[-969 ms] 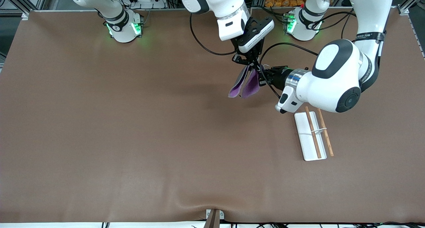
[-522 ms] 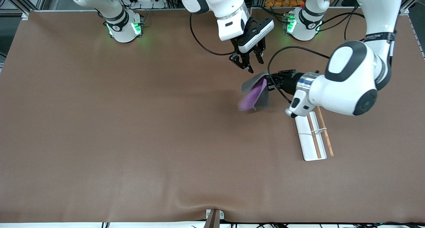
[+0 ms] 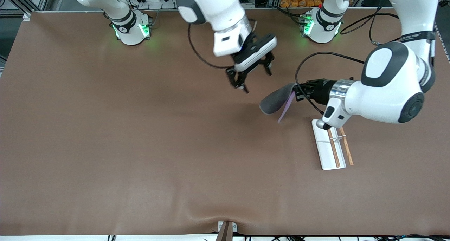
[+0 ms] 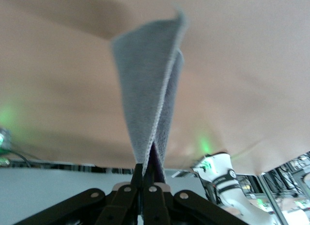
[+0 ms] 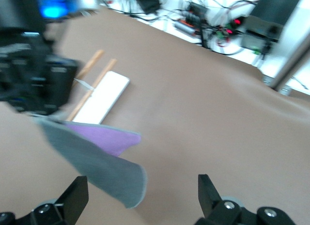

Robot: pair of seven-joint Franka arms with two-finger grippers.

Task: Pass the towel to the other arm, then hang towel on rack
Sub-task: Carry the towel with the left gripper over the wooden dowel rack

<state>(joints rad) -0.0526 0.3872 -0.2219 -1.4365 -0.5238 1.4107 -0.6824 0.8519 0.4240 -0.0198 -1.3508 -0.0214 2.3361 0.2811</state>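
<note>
Bright, even overhead light on the table (image 3: 140,146); soft shadows lie under both arms; green base lamps glow; both wrist views smear with motion blur.

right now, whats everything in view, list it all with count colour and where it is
towel: one, dark grey with a purple reverse, hanging in the air from the left pincer over the table, above the spot beside the rack's end nearest the arm bases
rack: one, white flat base with two thin brown wooden rods joined by a white crossbar, lying on the table toward the left arm's end
table: one, brown surface under everything
left pincer: one, black, shut on the towel's edge, up in the air over the table beside the rack
right pincer: one, black, open and holding nothing, over the table nearer the arm bases than the towel
</note>
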